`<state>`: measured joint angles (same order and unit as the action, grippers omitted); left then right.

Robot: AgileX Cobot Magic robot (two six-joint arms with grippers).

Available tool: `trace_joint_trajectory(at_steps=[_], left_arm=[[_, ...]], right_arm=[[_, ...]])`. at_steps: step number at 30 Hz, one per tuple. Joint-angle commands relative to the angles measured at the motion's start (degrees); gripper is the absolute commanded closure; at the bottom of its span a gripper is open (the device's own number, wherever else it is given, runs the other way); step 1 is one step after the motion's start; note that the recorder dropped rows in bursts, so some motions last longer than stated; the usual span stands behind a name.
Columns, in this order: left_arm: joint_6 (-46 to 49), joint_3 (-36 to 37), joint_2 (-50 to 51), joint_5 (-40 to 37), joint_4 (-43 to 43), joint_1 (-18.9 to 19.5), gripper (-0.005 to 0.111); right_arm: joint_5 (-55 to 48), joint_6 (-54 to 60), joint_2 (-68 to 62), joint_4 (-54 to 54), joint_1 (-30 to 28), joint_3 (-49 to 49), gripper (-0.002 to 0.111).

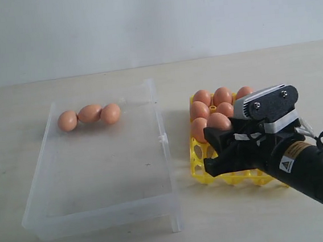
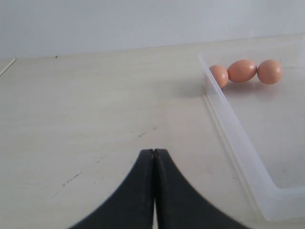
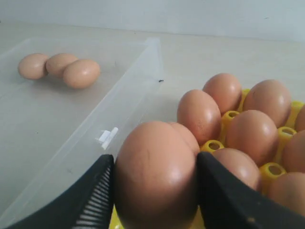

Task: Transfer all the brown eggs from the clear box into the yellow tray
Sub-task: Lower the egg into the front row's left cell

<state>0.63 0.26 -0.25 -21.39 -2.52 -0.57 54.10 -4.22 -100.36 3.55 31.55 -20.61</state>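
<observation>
While the right tool [image 3: 155, 191] clamps one brown egg [image 3: 153, 157] over the yellow tray [image 1: 196, 159], at 3 o'clock of the clear box [image 1: 102, 215], three eggs [image 1: 90, 114] lie touching in a row at the box's 11 o'clock corner; the left tool [image 2: 154, 160] is closed above the counter [image 2: 86, 105]

We see a pale table [image 1: 22, 100]. Directly on it sit a clear box [image 1: 102, 219] and, just beside it, a yellow tray [image 1: 197, 163].

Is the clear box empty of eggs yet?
Not empty: three brown eggs lie in a row at one end of the clear box.
</observation>
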Motion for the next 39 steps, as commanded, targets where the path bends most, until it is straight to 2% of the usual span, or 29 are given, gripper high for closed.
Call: trace_joint_trajectory(at_steps=[1, 15, 27, 39], left_arm=[[0.0, -0.3, 0.2, 0.3, -0.2, 0.2, 0.107], [0.0, -0.3, 0.2, 0.3, -0.2, 0.2, 0.107], [0.0, -0.3, 0.2, 0.3, -0.2, 0.2, 0.107], [0.0, -0.3, 0.2, 0.3, -0.2, 0.2, 0.107]], right_arm=[[3.0, -2.9, -3.0, -3.6, -0.4, -0.9, 0.108], [2.9, -6.6, -5.7, -3.6, -0.4, -3.8, 0.108], [1.6, -17.4, -6.5, -6.1, -0.4, -3.8, 0.108], [-0.5, -22.1, -8.0, -6.0, -0.4, -6.4, 0.108]])
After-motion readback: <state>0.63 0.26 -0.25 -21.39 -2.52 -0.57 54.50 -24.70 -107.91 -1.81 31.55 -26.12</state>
